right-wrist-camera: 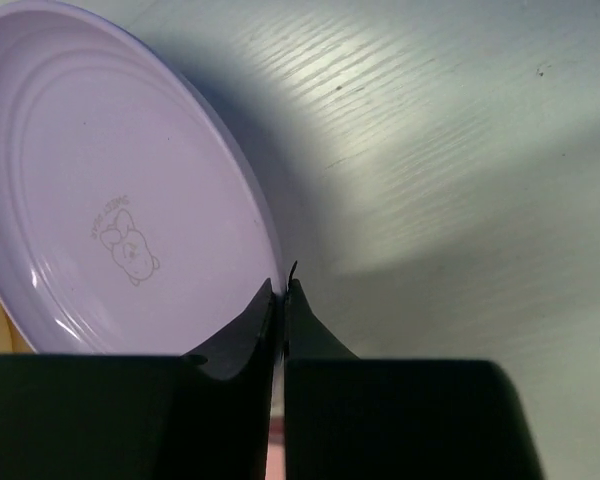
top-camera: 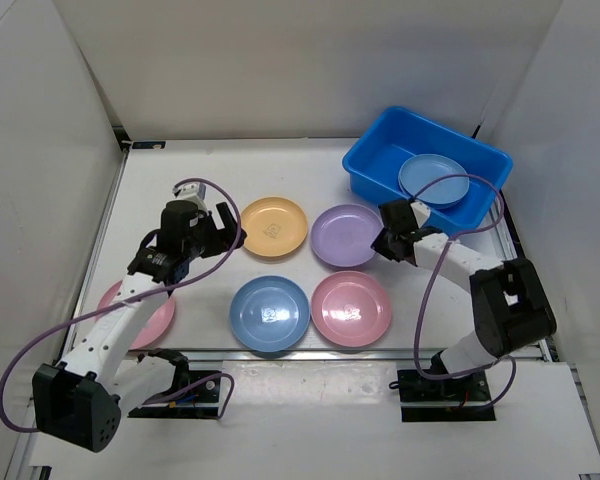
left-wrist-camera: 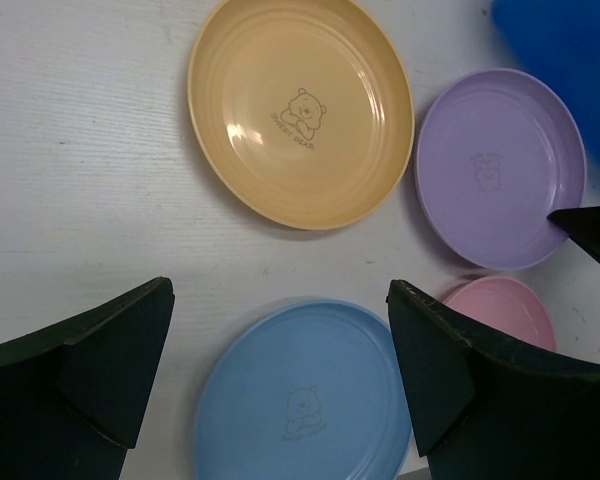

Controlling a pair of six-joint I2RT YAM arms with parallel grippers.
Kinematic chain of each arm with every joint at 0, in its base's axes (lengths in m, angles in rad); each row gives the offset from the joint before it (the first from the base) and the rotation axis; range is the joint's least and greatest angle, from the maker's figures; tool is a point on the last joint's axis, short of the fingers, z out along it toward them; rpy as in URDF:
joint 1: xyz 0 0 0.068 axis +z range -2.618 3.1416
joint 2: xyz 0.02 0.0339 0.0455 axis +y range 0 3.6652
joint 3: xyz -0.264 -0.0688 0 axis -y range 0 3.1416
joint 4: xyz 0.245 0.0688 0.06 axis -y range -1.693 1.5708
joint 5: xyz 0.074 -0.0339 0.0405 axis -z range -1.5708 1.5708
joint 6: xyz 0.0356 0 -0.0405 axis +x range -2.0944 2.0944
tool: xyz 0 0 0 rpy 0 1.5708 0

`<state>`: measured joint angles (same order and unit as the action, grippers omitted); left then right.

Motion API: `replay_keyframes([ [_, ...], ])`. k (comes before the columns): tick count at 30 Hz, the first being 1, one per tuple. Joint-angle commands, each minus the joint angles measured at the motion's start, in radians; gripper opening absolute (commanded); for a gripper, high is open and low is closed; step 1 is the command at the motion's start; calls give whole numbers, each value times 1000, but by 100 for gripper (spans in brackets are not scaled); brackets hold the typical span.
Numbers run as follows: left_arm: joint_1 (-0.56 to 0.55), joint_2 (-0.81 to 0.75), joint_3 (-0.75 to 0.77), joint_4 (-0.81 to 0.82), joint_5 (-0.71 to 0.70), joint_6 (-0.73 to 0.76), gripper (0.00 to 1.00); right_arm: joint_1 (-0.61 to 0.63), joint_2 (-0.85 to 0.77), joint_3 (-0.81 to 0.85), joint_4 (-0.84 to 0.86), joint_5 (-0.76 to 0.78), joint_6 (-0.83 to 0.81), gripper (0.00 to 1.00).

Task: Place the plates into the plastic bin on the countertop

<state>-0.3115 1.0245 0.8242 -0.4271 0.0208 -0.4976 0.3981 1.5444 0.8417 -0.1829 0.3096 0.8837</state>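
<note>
The purple plate (top-camera: 345, 235) lies on the white countertop (top-camera: 180, 180), left of the blue plastic bin (top-camera: 372, 153). My right gripper (top-camera: 385, 243) is shut on its right rim; in the right wrist view the fingers (right-wrist-camera: 283, 290) pinch the plate's edge (right-wrist-camera: 110, 200), with a shadow under that edge. A blue plate (top-camera: 435, 180) lies inside the bin. My left gripper (top-camera: 212, 228) is open and empty, hovering just left of the orange plate (left-wrist-camera: 300, 110). The orange plate (top-camera: 273, 226) and a second blue plate (top-camera: 269, 312) lie flat.
A pink plate (top-camera: 351, 307) lies at the front, below the purple one. Another pink plate (top-camera: 158, 322) lies at the front left, partly under my left arm. White walls border the countertop on three sides. The bin sits in the back right corner.
</note>
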Motion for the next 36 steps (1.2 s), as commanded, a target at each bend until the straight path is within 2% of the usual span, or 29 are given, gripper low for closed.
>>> replay_keyframes([
  [1, 3, 0, -2, -9, -9, 5, 99, 31, -87, 66, -59, 65, -66, 0],
  [11, 3, 25, 10, -9, -53, 8, 99, 44, -204, 203, -44, -150, -252, 0],
  [15, 5, 68, 27, -6, -61, 17, 99, -11, -184, 337, -75, -132, -313, 0],
  [16, 5, 74, 35, -9, -55, 19, 99, -66, -182, 359, -81, -132, -316, 0],
  [22, 5, 147, 67, -3, -62, 37, 99, -318, -44, 523, -153, -89, -287, 0],
  [26, 11, 203, 88, -5, -74, 47, 99, -436, 84, 597, -179, -40, -257, 0],
  [36, 26, 316, 179, -9, -67, 70, 99, -564, 296, 714, -277, 65, -123, 0],
])
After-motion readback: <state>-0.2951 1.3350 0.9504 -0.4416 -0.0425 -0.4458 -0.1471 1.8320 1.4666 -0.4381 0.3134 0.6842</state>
